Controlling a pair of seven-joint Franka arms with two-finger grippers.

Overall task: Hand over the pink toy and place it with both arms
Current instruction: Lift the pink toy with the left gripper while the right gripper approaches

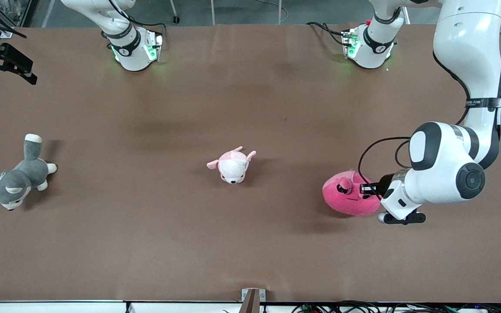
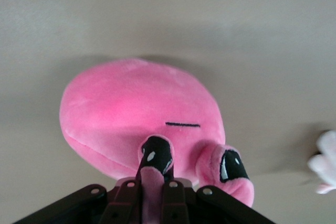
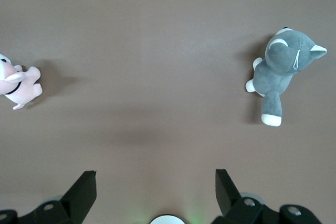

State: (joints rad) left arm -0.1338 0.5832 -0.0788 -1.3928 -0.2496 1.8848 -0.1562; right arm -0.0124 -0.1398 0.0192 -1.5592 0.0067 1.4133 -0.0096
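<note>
The hot-pink blob plush, the pink toy [image 1: 346,201], is at the left arm's end of the table, nearer the front camera than the middle. It fills the left wrist view [image 2: 136,108], with its line mouth and two bulging dark eyes showing. My left gripper [image 1: 365,188] reaches down from above and is shut on one bulging eye of the toy [image 2: 156,178]. I cannot tell whether the toy rests on the table or hangs just above it. My right gripper [image 3: 156,182] is open and empty, held high over the table near its own base, and waits.
A pale pink-and-white puppy plush [image 1: 233,167] lies at the table's middle. A grey-and-white husky plush [image 1: 15,180] lies at the right arm's end. My black right gripper juts in at that end's edge. The brown table [image 1: 250,243] is bare elsewhere.
</note>
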